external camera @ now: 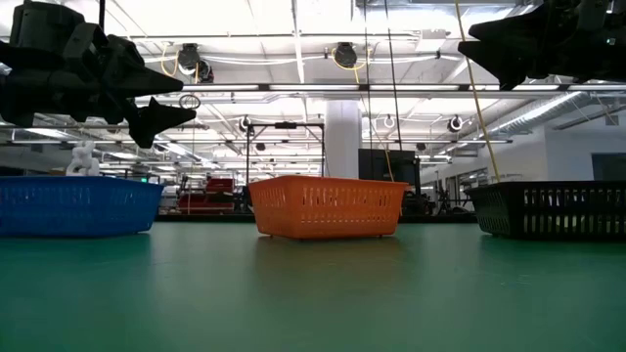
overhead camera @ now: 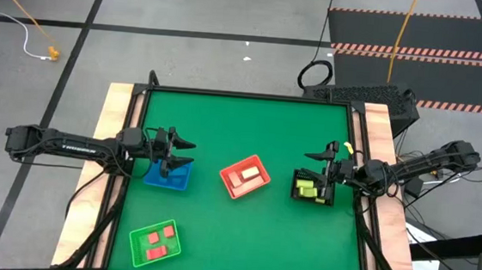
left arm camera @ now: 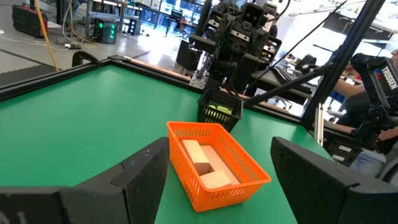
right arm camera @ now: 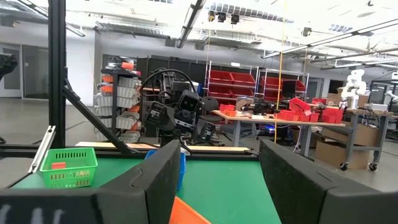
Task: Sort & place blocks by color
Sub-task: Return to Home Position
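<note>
Blocks (left arm camera: 202,158) inside four trays (external camera: 323,205)

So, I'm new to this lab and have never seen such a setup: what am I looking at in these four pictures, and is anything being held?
It is a robot with two arms at a green table. One picture looks straight down, one looks level across the tabletop, and two come from cameras on the wrists. The left gripper hangs above the blue tray, the right gripper above the black tray. Both have open fingers and hold nothing. Tan blocks lie in the orange tray, red blocks in the green tray, and yellow-green blocks in the black tray.
</note>
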